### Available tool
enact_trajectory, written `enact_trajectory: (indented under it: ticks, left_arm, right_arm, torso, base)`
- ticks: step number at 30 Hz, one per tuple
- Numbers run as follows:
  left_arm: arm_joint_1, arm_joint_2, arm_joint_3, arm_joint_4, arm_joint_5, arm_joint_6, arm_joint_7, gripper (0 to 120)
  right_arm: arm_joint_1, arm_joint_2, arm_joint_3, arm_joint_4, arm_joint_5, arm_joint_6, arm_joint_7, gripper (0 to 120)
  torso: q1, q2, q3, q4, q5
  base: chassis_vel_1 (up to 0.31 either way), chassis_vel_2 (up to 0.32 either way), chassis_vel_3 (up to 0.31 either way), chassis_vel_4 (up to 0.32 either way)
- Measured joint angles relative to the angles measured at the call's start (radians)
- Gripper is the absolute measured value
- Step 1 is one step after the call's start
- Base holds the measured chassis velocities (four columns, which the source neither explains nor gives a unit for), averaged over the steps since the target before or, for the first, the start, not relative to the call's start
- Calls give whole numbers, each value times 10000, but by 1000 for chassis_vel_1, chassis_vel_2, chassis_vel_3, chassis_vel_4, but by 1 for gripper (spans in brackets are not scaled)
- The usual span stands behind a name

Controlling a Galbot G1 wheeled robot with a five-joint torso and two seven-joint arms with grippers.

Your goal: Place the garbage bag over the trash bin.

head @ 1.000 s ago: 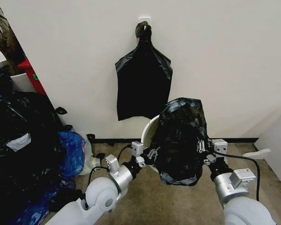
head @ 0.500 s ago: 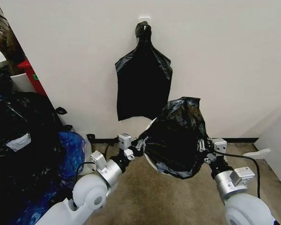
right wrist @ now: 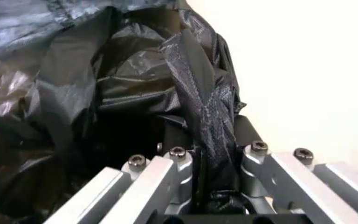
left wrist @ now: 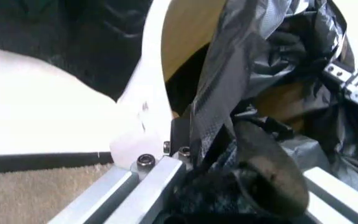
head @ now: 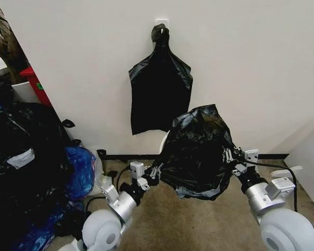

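Black plastic is pinched in both sets of your fingers: the right wrist view shows a twisted strip of the garbage bag clamped between the metal fingers of your right gripper, and the left wrist view shows your left gripper closed on a fold of the same bag, right beside the trash bin's white rim. From the head view, your left gripper holds the bag's lower left edge and your right gripper its right edge, so the garbage bag hangs stretched between them above the carpet floor, its long axis running from upper right down to lower left, bulging upward. A sliver of the trash bin peeks out just behind the bag's left side, against the wall. On that wall hangs a black bag; a heap of bags sits to your left.
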Motion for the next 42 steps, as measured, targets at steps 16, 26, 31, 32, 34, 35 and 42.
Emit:
enact_trajectory:
  ticks: [16,26,31,32,34,35,42]
  left_arm:
    - [-108,133,-57,46,-20,-309,123,0]
    - [-269,-147,281,1050,369,-519,212,0]
    - [-511,-276,404,1374,392,-546,202,0]
    - [-511,-276,404,1374,392,-546,202,0]
    - [-524,-273,387,1457,373,-568,224,0]
    - [-514,-263,360,1496,376,-610,248,0]
    - [-444,-232,317,1636,593,-1025,249,0]
  right_arm:
    - [30,77,477,-144,490,-136,150,4]
    - [-15,-57,660,921,1829,-496,760,4]
    - [-24,-59,598,1427,2301,-755,1074,4]
    - [-24,-59,598,1427,2301,-755,1074,4]
    - [-91,-58,574,1464,2423,-866,1076,4]
    - [-130,-43,551,1467,2511,-935,1065,4]
    - [-97,61,367,1468,2893,-1074,1097,4]
  torso:
    - [0,0,0,-4,1]
    - [0,0,0,-4,-1]
    - [0,0,0,-4,-3]
    - [0,0,0,-4,-3]
    - [0,0,0,-3,0]
    - [0,0,0,-3,1]
    - [0,0,0,-3,0]
  base:
    - [0,0,0,0]
    - [0,0,0,0]
    - [0,0,0,0]
    - [0,0,0,0]
    - [0,0,0,0]
    - [0,0,0,0]
    - [0,0,0,0]
